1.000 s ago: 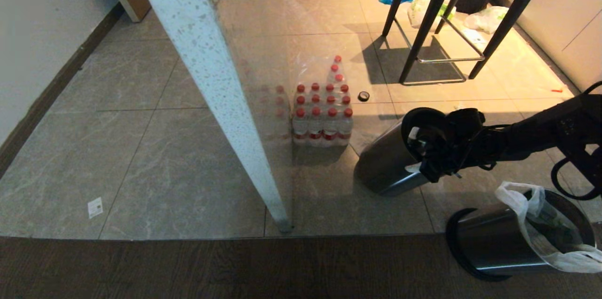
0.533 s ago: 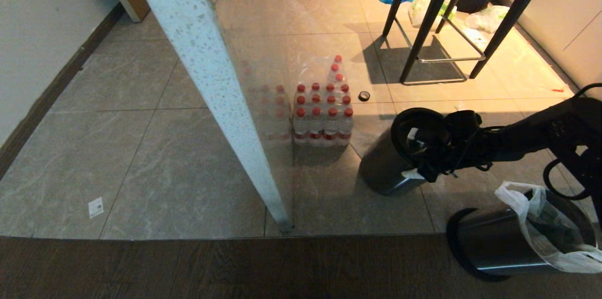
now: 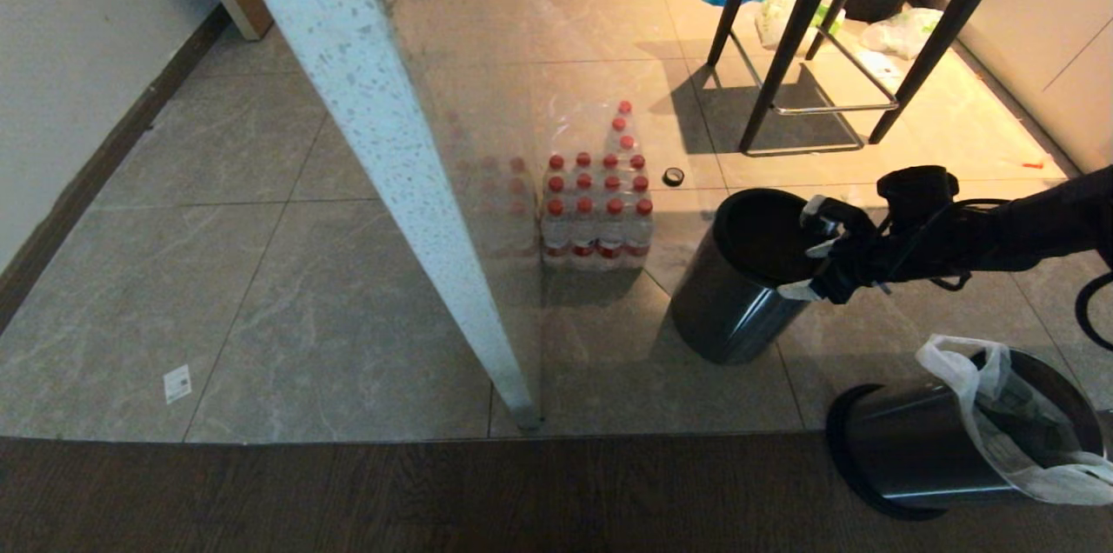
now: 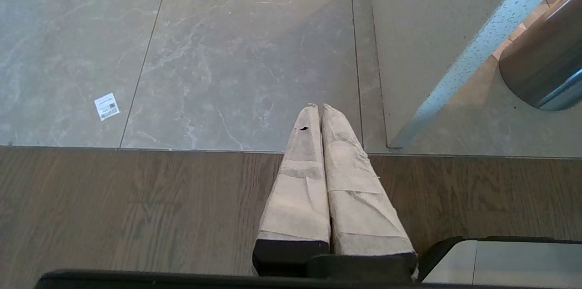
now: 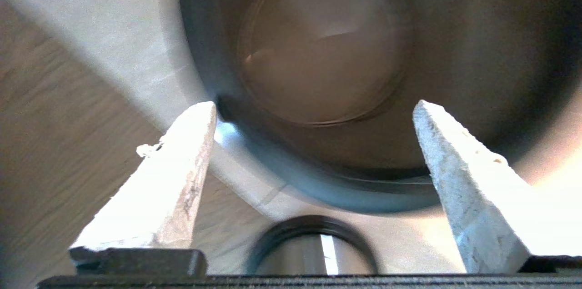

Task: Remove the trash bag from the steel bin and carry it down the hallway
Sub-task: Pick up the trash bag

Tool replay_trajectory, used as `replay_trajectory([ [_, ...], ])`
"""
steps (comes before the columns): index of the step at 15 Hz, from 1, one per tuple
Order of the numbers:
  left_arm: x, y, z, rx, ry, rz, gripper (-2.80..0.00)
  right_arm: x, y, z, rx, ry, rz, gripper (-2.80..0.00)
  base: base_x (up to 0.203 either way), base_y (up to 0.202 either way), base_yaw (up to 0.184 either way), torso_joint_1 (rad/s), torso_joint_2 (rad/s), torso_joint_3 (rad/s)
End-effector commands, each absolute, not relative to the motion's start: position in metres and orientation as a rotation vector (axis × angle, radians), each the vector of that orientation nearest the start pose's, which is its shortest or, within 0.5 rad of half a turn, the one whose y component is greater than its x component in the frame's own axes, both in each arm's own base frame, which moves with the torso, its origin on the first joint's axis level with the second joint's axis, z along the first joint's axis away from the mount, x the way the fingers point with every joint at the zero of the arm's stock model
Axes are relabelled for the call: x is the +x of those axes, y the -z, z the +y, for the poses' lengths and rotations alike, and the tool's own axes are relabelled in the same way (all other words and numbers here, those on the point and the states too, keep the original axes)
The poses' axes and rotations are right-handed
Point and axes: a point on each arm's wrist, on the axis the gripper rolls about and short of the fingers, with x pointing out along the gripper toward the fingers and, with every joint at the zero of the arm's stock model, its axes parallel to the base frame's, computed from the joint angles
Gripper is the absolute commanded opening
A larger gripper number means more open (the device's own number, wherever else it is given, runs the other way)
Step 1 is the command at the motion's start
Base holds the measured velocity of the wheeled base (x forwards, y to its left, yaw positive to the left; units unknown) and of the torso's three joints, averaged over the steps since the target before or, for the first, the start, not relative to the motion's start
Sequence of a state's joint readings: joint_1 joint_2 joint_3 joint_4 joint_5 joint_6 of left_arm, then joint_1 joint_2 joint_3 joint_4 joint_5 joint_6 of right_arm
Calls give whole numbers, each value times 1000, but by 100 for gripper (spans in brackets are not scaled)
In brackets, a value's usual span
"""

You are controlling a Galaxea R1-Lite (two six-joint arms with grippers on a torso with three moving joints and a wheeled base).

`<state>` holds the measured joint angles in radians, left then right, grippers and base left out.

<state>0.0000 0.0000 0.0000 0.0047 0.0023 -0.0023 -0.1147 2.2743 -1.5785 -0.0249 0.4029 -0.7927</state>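
Just now lets go of the empty bin [image 3: 739, 292] with the right gripper [image 3: 813, 250]: held it tipped by the rim a second ago, leaves it upright on the tiles, near the pack of water bottles [image 3: 596, 214] and past the table leg [image 3: 417, 205]. Has spread the fingers wide, gripping nothing, and hangs just off the black rim, looking straight down into a bare interior. Keeps the left gripper [image 4: 318, 107] pressed shut and parked low, over the seam between the tiles and the wood floor [image 4: 136, 211].

Means little progress on the real job: frees the working hand, but removes no bag yet. Calls next, probably, for a swing back toward the near right corner of the floor in the head view.

Finds the trash bag [image 3: 983, 396] there, white and crumpled, draped over the mouth of the steel bin [image 3: 922, 457] and hanging into it. Seems to show that bin standing upright at the wood floor's edge, though cut off by the frame: mouth and bag at the top, the other end on the floor.
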Motion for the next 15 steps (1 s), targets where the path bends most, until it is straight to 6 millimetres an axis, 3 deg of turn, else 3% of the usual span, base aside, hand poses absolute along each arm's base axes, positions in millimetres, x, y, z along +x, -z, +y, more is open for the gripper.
replay_trajectory([
  [1,-23,-75,0,-3,-3,5,-280,439,-142,-51,-591,-479,455,0,0,0,0,0,0,0],
  [2,-23,-75,0,-3,-3,5,-280,431,-148,-54,-582,-472,453,-280,0,0,0,0,0,0],
  [7,-23,-75,0,-3,-3,5,-280,371,-143,-75,-515,-445,568,-280,0,0,0,0,0,0],
  [10,-23,-75,0,-3,-3,5,-280,323,-137,-91,-461,-393,642,-280,0,0,0,0,0,0],
  [15,-23,-75,0,-3,-3,5,-280,247,-149,-147,-348,-136,687,-280,0,0,0,0,0,0],
])
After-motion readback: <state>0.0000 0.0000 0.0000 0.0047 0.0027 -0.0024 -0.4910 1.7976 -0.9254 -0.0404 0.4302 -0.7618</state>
